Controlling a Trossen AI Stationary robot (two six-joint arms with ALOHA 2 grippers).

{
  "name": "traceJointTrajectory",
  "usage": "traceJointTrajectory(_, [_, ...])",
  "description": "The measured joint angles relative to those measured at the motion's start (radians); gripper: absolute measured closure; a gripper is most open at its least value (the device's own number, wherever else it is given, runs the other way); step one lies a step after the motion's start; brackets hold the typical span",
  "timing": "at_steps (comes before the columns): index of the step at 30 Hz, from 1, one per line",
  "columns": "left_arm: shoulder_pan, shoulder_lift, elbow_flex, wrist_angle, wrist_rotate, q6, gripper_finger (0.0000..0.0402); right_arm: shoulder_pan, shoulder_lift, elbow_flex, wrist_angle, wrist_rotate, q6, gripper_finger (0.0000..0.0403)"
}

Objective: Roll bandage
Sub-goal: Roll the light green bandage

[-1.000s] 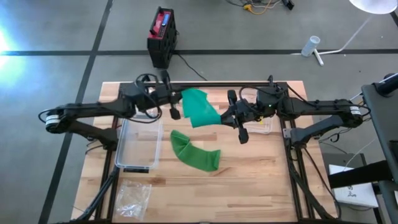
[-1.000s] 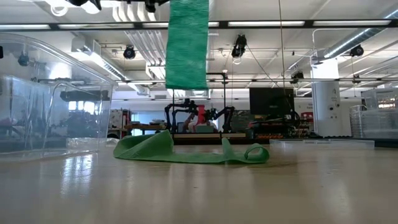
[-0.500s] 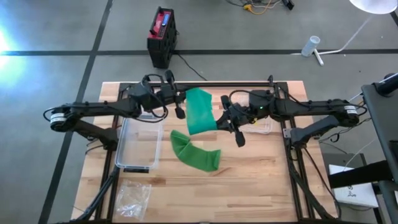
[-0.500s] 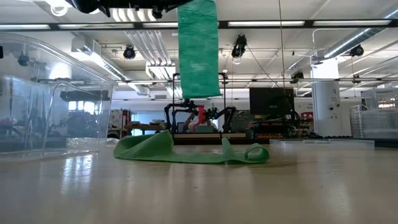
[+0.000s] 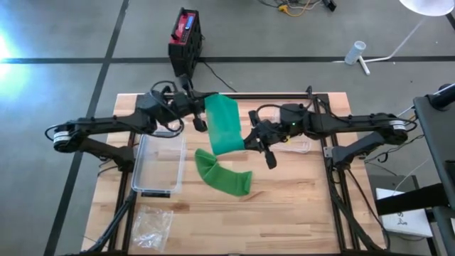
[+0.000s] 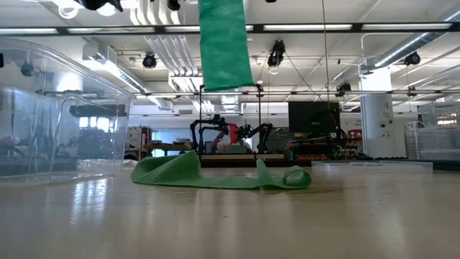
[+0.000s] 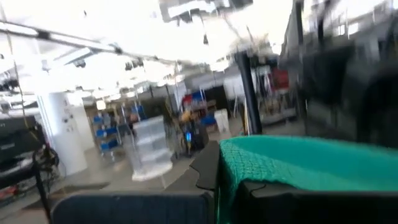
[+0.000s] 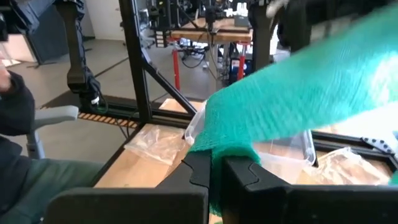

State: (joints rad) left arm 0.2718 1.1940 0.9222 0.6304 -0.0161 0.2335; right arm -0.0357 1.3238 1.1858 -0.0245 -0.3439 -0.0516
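A wide green bandage strip [image 5: 226,126] spans between my two grippers above the table's middle; from table height it hangs as a flat sheet [image 6: 224,43]. More green bandage [image 5: 222,176] lies crumpled and looped on the table below [image 6: 215,176]. Whether it joins the held strip, I cannot tell. My left gripper [image 5: 201,108] is shut on the strip's far end [image 7: 227,193]. My right gripper [image 5: 252,140] is shut on its near right end [image 8: 217,171]. My left gripper pinches the strip's far end [image 7: 245,168] between its two fingers, coming from the table's left, roughly level. The cloth bunches at the fingers and spreads wide beyond them, lifted clear of the table. My right gripper pinches the strip's near end [image 8: 231,148] between its two fingers, coming from the table's right. The cloth gathers into a fold at the fingers and rises away from them in a broad band, clear of the table.
A clear plastic bin [image 5: 158,163] stands at the left, and a clear bag [image 5: 153,226] lies near the front left corner. A shallow clear tray with bags [image 5: 298,144] sits under my right arm. A person's dark sleeve [image 8: 13,106] shows beyond the table.
My right gripper has gone toward the table's left and near edges, farther from my left gripper. My left gripper has tipped upward at the wrist. The hanging strip's lower edge has swung down, then risen higher than before. The crumpled bandage on the table has stayed where it was.
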Motion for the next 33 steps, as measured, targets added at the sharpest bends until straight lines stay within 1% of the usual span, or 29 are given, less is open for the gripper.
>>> traceJointTrajectory(4, [0.0, -0.028, 0.0, 0.03, 0.035, -0.032, 0.0401, -0.001, 0.035, 0.002, 0.012, 0.003, 0.004, 0.04])
traceJointTrajectory(9, [0.0, -0.055, 0.0, 0.018, 0.037, -0.046, 0.0401, -0.002, 0.071, 0.003, 0.065, 0.025, -0.003, 0.04])
traceJointTrajectory(14, [0.0, -0.078, 0.0, 0.024, 0.038, -0.059, 0.0401, -0.003, 0.121, 0.003, 0.082, 0.03, -0.011, 0.04])
traceJointTrajectory(18, [0.0, -0.078, 0.0, 0.023, 0.033, -0.059, 0.0401, -0.001, 0.152, 0.003, 0.152, 0.029, -0.019, 0.04])
traceJointTrajectory(21, [0.0, -0.073, 0.0, 0.022, 0.013, -0.05, 0.0401, 0.005, 0.162, 0.003, 0.217, 0.003, -0.03, 0.04])
traceJointTrajectory(27, [0.001, -0.1, 0.0, -0.094, -0.025, 0.006, 0.0401, 0.005, 0.138, 0.002, 0.208, -0.007, -0.044, 0.04])
traceJointTrajectory(30, [0.001, -0.112, 0.0, -0.127, -0.053, 0.022, 0.0401, 0.005, 0.117, 0.001, 0.225, -0.062, -0.054, 0.04])
traceJointTrajectory(33, [0.001, -0.114, 0.0, -0.187, -0.073, 0.031, 0.0401, 0.014, 0.096, 0.001, 0.229, -0.076, -0.073, 0.04])
